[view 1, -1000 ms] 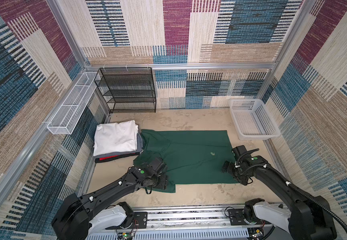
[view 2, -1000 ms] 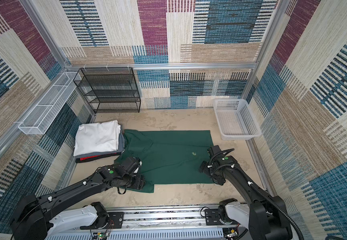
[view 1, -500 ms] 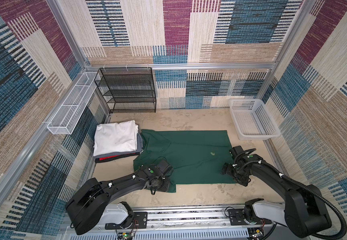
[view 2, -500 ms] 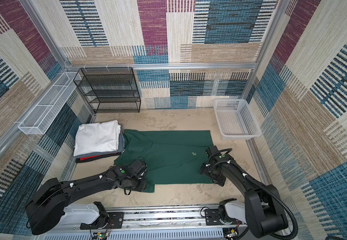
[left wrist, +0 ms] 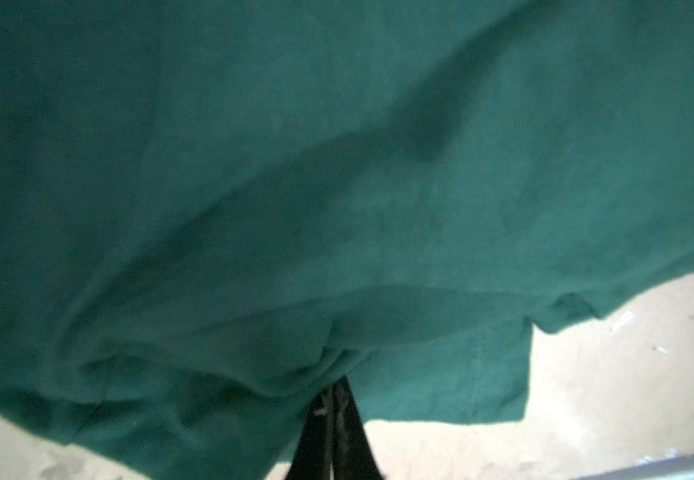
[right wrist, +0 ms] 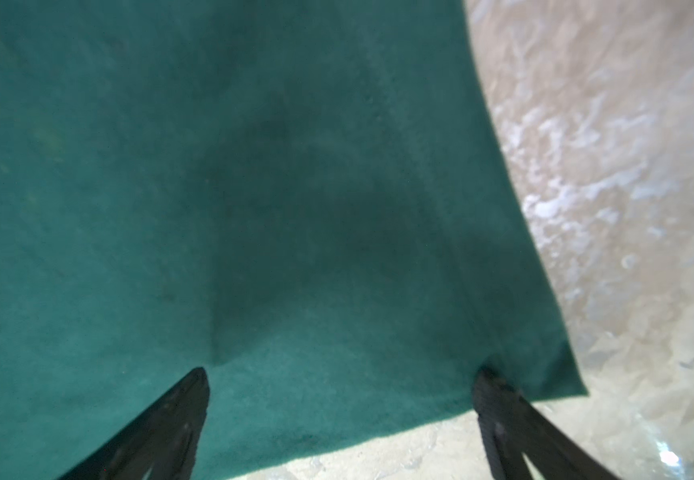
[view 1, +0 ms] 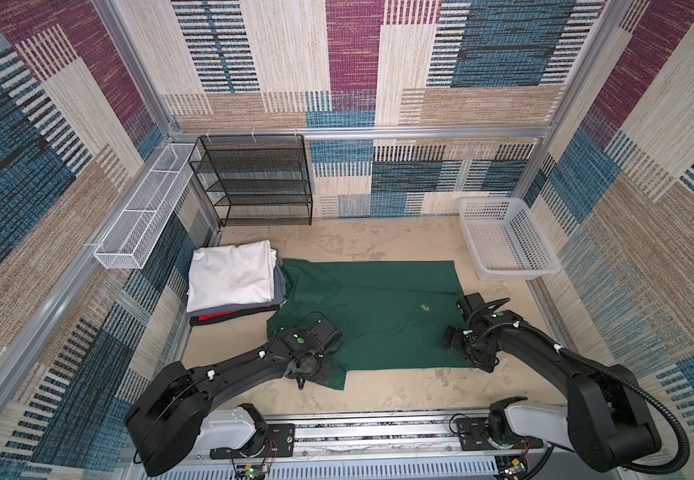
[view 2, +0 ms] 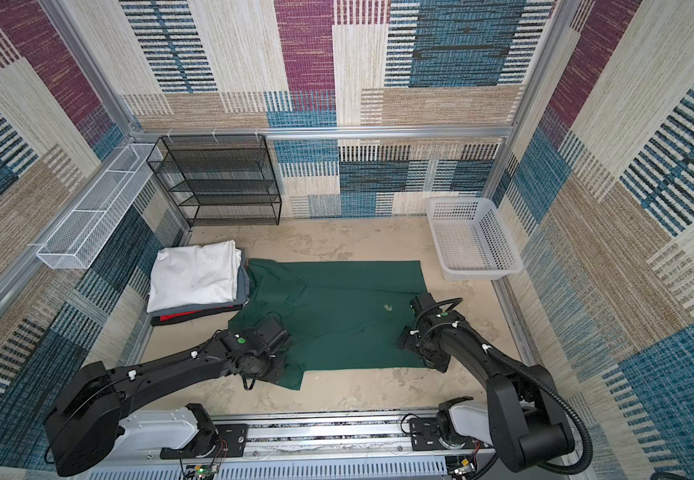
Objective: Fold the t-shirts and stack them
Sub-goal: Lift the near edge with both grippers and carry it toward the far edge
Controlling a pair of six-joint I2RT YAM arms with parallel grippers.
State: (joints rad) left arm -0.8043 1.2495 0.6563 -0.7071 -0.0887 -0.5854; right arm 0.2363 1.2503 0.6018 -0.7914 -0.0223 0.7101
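**Spotter:** Where does the shirt lie from your grippers?

**Operator:** I have the green shirt spread flat in the middle of the table. Its long axis runs side to side and its near edge faces my arms. My left gripper is pressed together, pinching a bunch of cloth at the near left corner. My right gripper sits at the near right corner, jaws spread wide across the edge, with nothing nipped yet.

**Spotter:** What does the fold turn on?

**Operator:** Those two near corners, I'd say. The cloth stretches away from both grippers, so I reckon the lift goes up and over toward the far edge. The right one should pinch its corner first, or the shirt may skew.

**Spotter:** Which arm is nearer the pile?

**Operator:** The left. The pile sits at the far left, touching the green shirt's far left corner.

**Spotter:** Counts?

**Operator:** One green shirt, unfolded. In the pile I count three layers: white on top, then grey, then black with red. One white basket stands at the far right, apart from the shirt.
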